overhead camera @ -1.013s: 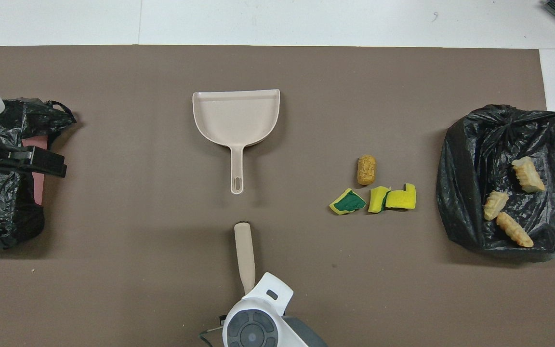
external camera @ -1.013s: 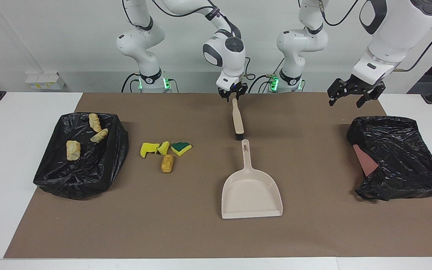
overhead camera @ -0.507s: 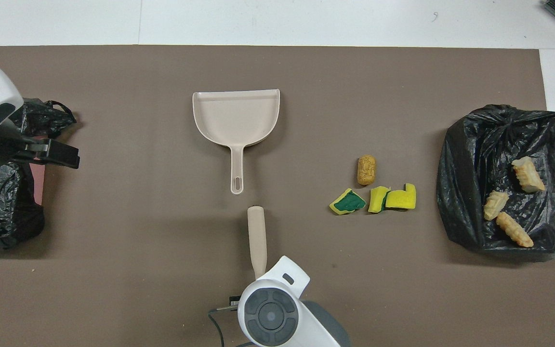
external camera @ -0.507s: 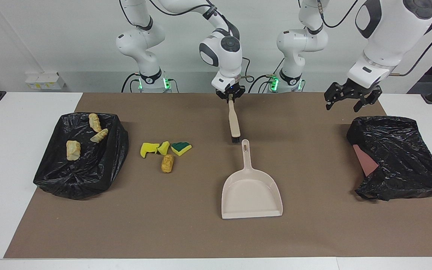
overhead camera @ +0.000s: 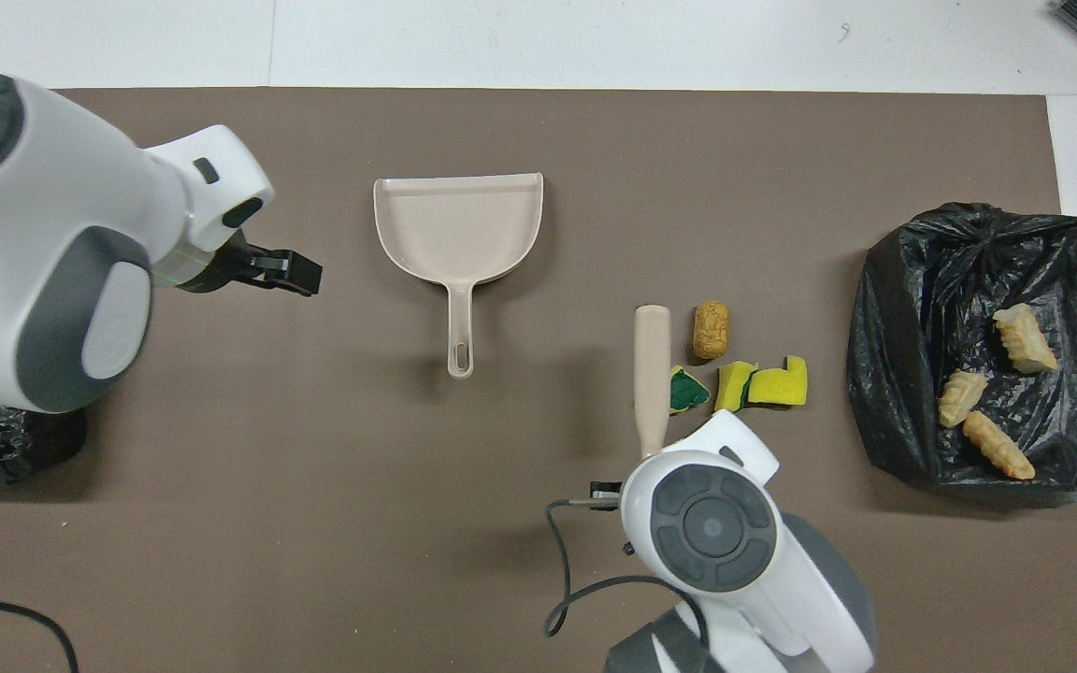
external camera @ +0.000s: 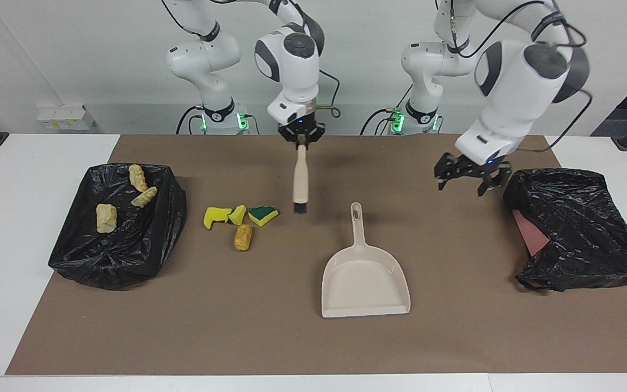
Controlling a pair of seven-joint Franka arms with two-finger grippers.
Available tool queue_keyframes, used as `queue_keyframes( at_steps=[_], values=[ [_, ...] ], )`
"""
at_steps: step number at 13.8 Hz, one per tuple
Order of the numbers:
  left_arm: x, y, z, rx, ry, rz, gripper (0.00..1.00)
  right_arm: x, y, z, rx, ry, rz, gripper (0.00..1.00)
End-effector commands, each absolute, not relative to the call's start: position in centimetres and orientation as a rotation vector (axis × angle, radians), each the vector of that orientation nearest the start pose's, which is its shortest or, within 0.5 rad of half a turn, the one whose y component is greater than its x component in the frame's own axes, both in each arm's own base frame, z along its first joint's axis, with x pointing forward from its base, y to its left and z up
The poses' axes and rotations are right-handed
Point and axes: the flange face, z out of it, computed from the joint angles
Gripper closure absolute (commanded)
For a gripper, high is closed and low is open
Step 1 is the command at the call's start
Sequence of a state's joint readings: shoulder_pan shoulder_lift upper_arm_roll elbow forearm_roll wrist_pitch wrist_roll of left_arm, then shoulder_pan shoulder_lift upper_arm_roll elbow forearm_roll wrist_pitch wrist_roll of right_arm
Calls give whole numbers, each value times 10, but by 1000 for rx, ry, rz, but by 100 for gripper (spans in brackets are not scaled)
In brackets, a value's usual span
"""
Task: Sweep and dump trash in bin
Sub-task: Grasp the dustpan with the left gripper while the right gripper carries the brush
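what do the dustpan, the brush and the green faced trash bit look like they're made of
Dustpan: looks like smooth beige moulded plastic, one piece with a hanging slot in the handle.
Brush, held by the right gripper: matte beige handle, plastic or painted wood, with short black bristles.
Green-faced bit: likely sponge foam, yellow body under a dark green scouring layer.

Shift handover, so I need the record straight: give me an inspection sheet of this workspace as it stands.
Surface: brown mat on a white table.
Job's things: four trash bits loose on the mat; three more on a black bag; dustpan lying flat, untouched.
Clutter: second black bag at the left arm's end.
Grippers: right gripper shut on the brush; left gripper open, over bare mat.
Cables: black cable by the right arm.
Surroundings: white wall, socket strip.
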State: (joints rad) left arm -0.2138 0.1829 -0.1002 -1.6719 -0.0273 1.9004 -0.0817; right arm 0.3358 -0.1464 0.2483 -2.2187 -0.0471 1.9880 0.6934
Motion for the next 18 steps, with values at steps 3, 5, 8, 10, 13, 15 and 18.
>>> queue_keyframes(
  at_steps=[3,5,8,10,13,15,18],
  values=[
    [595,-271,448,-3203,241,-134,0,441,181,412,-3415,5,134,100],
    [590,-300,426,-3203,223,-127,0,456,131,407,-3472,-199,225,100],
    [575,-331,399,-3208,183,-106,0,470,83,385,-3490,-295,329,100],
    [563,-337,377,-3208,195,-107,0,476,83,367,-3483,-376,372,100],
    [558,-348,362,-3204,213,-87,0,474,86,359,-3448,-472,430,100],
    [558,-348,363,-3207,176,-85,36,468,103,358,-3380,-441,450,100],
    [556,-348,361,-3199,215,-71,100,465,125,351,-3285,-370,467,100]
  ],
)
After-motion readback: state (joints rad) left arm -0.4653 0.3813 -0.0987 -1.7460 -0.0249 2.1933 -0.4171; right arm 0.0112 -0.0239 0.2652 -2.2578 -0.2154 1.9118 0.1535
